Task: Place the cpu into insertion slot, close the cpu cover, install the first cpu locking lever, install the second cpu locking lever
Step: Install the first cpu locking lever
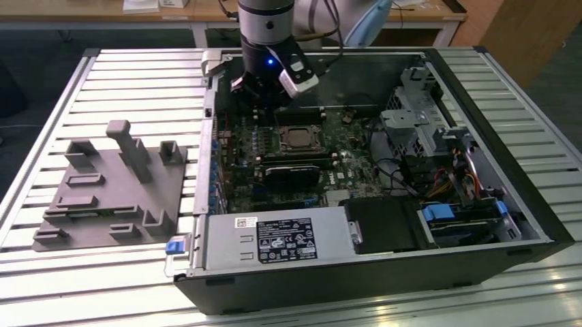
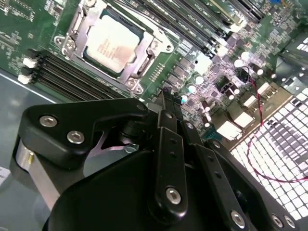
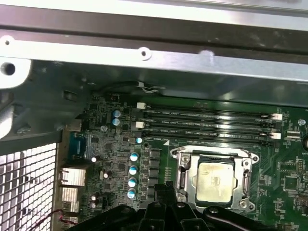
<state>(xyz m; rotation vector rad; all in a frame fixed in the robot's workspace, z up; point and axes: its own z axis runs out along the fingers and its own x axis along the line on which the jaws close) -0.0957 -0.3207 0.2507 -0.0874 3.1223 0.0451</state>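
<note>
We judge the work to stand at the lever steps. The small flat square cpu with its dull silver-grey metal top (image 3: 215,180) lies in the square dark insertion slot (image 3: 214,159), near the middle of the exterior view. The thin silver metal cpu cover (image 3: 211,152) is down over it and frames the chip through its window.

The black gripper (image 2: 166,98) hovers just beside the socket, over the green motherboard (image 1: 272,174). Its 2 fingers are pinched together with nothing visible between them. As far as we can see, it touches neither the cover nor a lever.

Any lever work left would call for a fine tip set on a thin metal arm close along the frame, then pressed down and tucked under its catch without dragging on the cover.

We cannot tell whether either of the 2 silver locking levers (image 2: 149,60) is latched, because they blend with the frame's edges. In the first wrist view the gripper's body cuts off the socket's nearest edge. In the exterior view the socket's details are too small to read.
</note>
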